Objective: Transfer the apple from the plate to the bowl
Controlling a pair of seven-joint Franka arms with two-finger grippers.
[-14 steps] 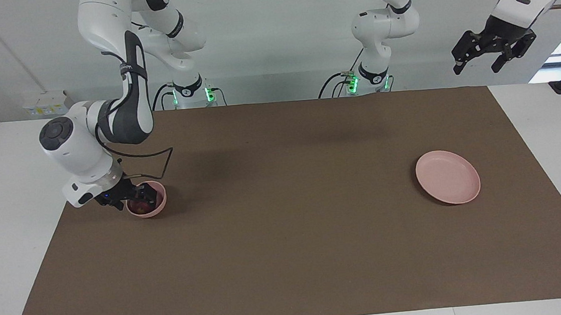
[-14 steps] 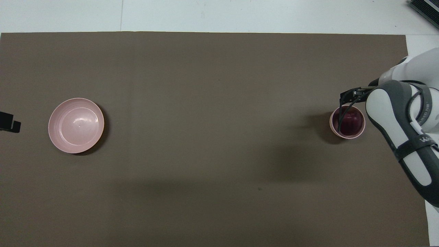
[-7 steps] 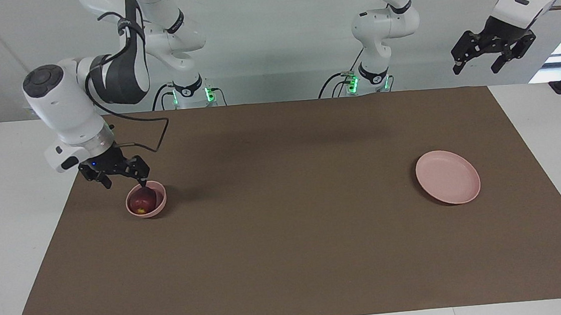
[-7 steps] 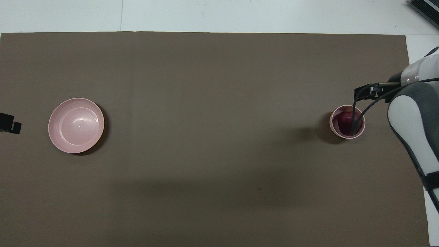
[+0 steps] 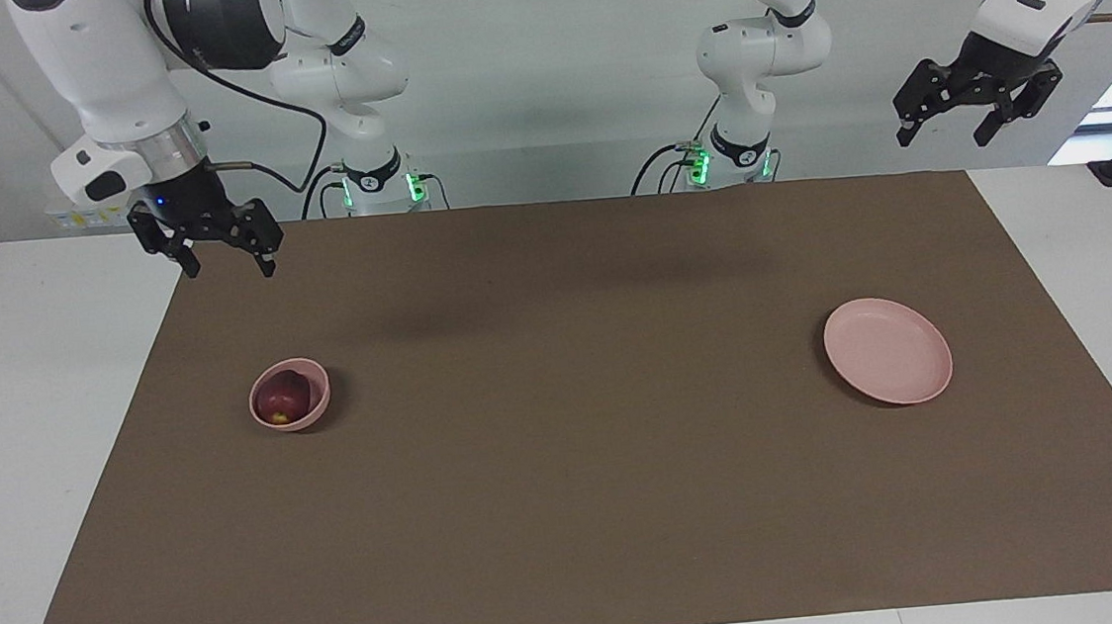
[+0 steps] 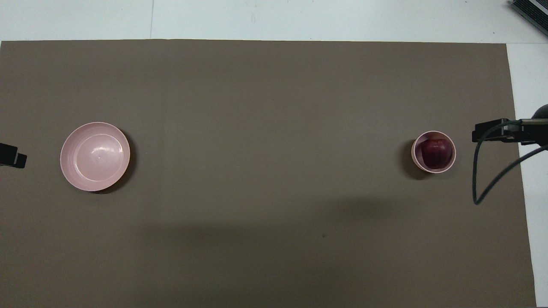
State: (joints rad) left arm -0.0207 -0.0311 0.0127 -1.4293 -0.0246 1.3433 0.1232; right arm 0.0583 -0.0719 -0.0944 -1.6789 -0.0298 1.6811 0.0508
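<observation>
While both spread tools show facing, overhead shows the apple [image 6: 436, 153] filling its bowl [image 6: 416, 159].

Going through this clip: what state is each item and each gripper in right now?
apple: resting in the bowl, not held.
bowl: upright on the mat, holding the apple.
plate: empty, flat on the mat.
right gripper: open, raised, holding nothing.
left gripper: open, raised, waiting.
</observation>
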